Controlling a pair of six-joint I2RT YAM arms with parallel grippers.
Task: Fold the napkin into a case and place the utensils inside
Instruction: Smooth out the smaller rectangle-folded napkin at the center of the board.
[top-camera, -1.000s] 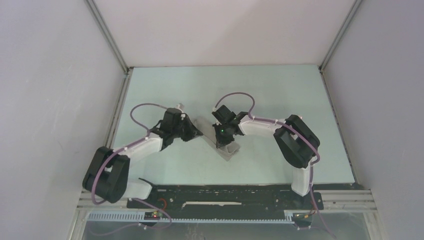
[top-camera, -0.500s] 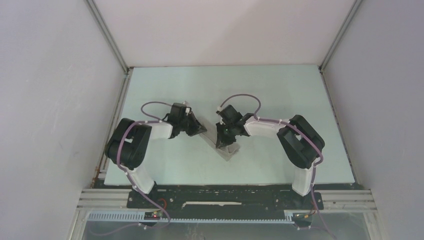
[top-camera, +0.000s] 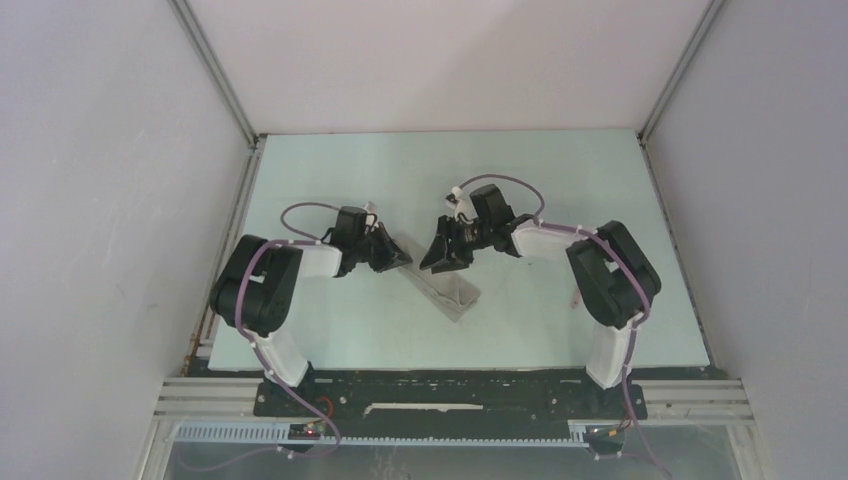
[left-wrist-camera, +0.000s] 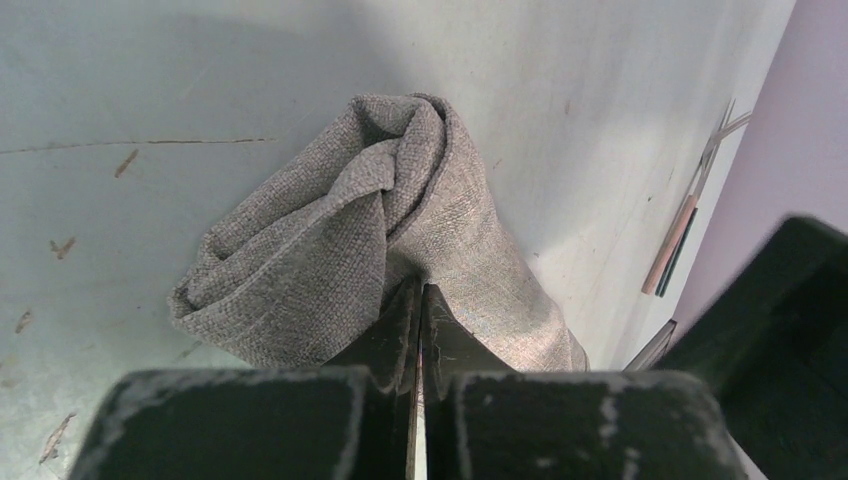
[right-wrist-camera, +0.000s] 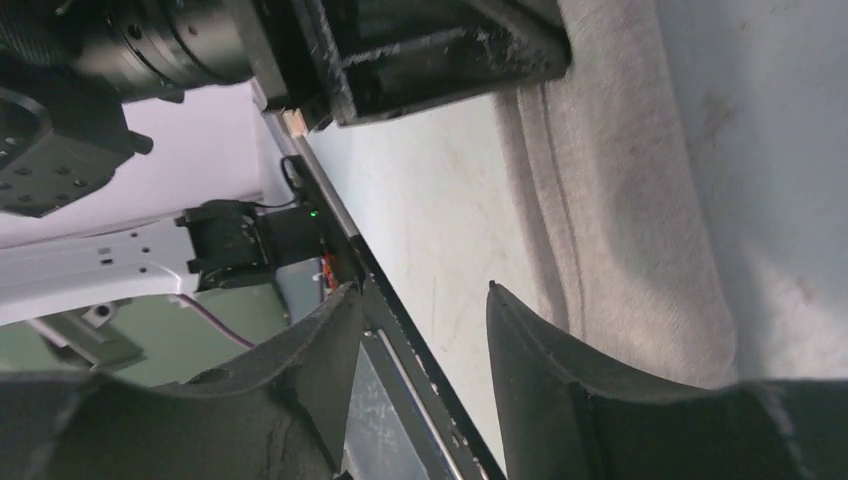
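On the left, your left gripper (left-wrist-camera: 420, 303) is clenched on the far end of the napkin (left-wrist-camera: 330, 250), and the cloth there is not flat: it is bunched and twisted into a knot of folds right at the fingertips. That is your main risk. If you pull or lift from this pinch, the twist will likely drag along the strip and undo the flat layers, and if you let go carelessly the wad may spring open and leave no clean mouth for the case. Moving to the middle, the folded strip lies diagonally on the table (top-camera: 330, 170), its near end free and unweighted, so any tug from the left could slide the whole piece rather than tension it. Next, your right gripper (right-wrist-camera: 420, 340) hangs above the strip with its jaws parted and nothing between them; coming down again at an angle, one finger could catch the fold's edge and peel it back. Furthest right, the utensils (left-wrist-camera: 683, 228) lie together on the table, well apart from the cloth; they are thin and flat, so a grasp may slip or scatter them.
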